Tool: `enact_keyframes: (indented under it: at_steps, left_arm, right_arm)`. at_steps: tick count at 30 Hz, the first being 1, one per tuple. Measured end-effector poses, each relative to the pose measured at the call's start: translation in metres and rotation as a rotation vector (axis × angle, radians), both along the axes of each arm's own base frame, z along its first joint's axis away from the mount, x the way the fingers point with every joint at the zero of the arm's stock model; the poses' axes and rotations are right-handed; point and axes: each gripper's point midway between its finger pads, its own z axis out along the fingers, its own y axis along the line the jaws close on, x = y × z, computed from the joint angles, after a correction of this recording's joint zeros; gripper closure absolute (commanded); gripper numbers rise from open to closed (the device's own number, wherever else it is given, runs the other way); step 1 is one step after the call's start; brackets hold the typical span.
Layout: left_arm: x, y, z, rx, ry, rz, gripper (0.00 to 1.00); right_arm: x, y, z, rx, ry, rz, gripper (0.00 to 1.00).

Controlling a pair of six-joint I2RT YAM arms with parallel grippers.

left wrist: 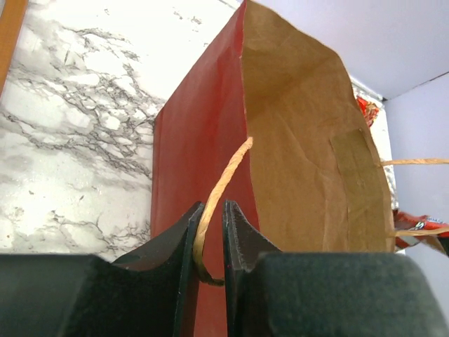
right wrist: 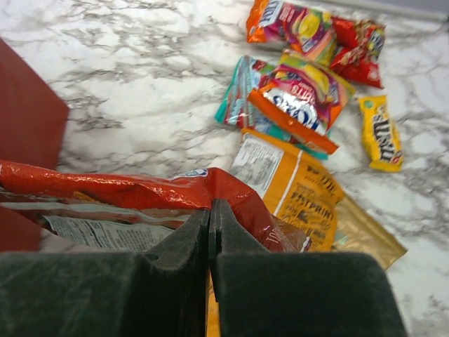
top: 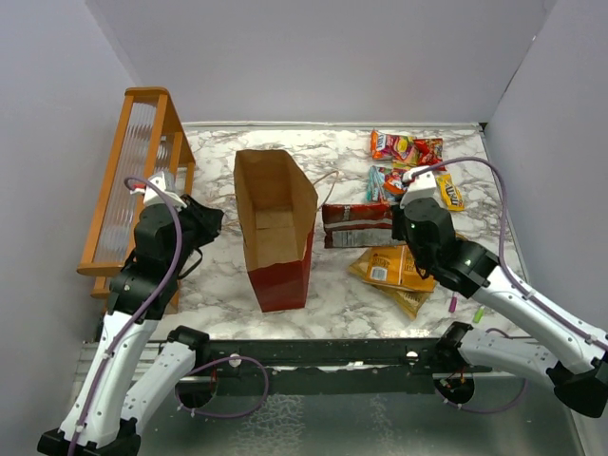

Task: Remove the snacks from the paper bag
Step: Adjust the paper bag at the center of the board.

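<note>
— Where is the paper bag (top: 282,275) sitting?
— It is standing upright in the middle of the table (top: 214,280), its mouth gaping upward. The wooden rack (top: 133,180) is standing well off to its left.
— What is the left gripper (left wrist: 210,214) doing?
— Its jaws are squeezing almost together on the bag's tan handle (left wrist: 224,175), which is running between them at the bag's left side.
— And the right gripper (right wrist: 210,210)?
— Its jaws are pressing fully together, pinching the edge of a red packet (right wrist: 126,193) that is hanging in the air just right of the bag.
— Where are the other snacks lying?
— Out on the table. An orange packet (right wrist: 302,189) is lying below the red one, a yellow packet (right wrist: 380,133) is lying farther back, and more are clustering near the back right corner.
</note>
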Motion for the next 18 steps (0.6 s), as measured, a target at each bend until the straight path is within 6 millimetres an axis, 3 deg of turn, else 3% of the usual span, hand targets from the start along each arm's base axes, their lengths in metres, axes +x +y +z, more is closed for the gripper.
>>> enact_keyframes:
  at_steps: [4,8,12,18]
  left_arm:
    - [-0.001,0.001,0.01,0.005,-0.023,-0.004,0.52]
    - [-0.001,0.001,0.016,0.015,-0.038,-0.01,0.32]
    - [-0.003,0.001,0.029,0.022,-0.062,-0.024,0.21]
    - [-0.01,0.0,0.067,0.035,-0.147,-0.06,0.17]
  right_arm:
    - [-0.012,-0.002,0.005,0.112,0.061,-0.044,0.99]
    - [-0.016,-0.017,-0.009,0.121,0.128,-0.158,0.99]
    - [-0.003,-0.043,-0.047,0.079,0.22,-0.291,0.98]
    - [0.014,-0.12,-0.109,0.217,0.33,-0.519,0.89]
